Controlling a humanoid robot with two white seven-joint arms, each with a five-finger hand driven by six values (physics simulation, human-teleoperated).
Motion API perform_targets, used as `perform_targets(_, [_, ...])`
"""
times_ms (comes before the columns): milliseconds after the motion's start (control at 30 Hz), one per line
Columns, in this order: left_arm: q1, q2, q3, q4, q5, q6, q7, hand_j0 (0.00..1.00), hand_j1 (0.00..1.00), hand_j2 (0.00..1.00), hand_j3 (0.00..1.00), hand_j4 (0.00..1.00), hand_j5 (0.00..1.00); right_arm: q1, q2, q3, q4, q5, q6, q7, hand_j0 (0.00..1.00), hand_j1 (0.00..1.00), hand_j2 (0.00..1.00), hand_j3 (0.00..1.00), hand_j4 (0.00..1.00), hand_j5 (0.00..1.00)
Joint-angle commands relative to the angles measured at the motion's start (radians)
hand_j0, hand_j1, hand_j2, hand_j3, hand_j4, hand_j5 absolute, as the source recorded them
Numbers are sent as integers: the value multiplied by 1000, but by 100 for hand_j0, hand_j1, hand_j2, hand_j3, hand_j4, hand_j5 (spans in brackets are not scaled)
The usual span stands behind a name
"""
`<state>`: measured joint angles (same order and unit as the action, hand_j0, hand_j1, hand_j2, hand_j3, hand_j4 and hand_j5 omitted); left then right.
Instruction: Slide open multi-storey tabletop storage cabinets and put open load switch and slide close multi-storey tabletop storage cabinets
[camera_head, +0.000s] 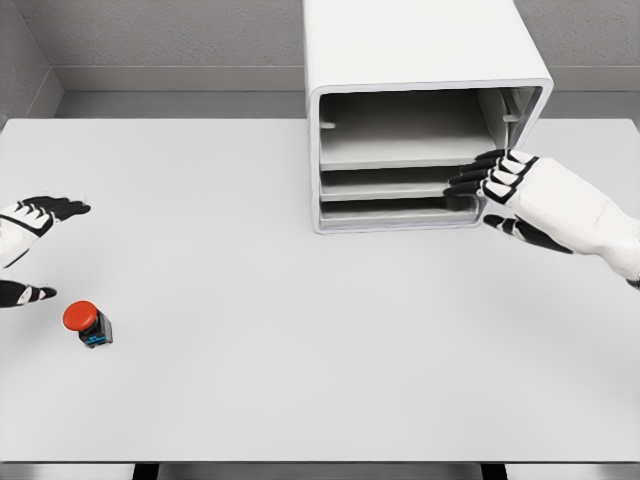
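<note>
Two hands in view, both holding nothing. Near: load switch (88, 323) w/ red cap sits on table (300, 350), just beside my left hand (30, 225), fingers relaxed, prob. staged for pickup. Farther: right hand (505, 185), fingers extended at cabinet (420, 150) drawers' right edge. Table plain white; grey walls behind.
</note>
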<state>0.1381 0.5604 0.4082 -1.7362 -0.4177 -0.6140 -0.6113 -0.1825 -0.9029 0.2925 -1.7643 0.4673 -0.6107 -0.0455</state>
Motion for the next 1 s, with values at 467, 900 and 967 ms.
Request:
perform_targets(467, [153, 95, -6, -62, -9, 3, 0, 100, 100, 100, 100, 100, 100, -149, 116, 168, 23, -7, 0, 52, 79, 79, 79, 79, 79, 79])
perform_targets(900, [192, 98, -55, -65, 30, 3, 0, 100, 100, 100, 100, 100, 100, -293, 252, 251, 264, -6, 0, 53, 82, 82, 82, 82, 82, 82])
perform_targets(967, [192, 99, -75, -65, 30, 3, 0, 100, 100, 100, 100, 100, 100, -298, 262, 252, 276, -4, 0, 53, 82, 82, 82, 82, 82, 82])
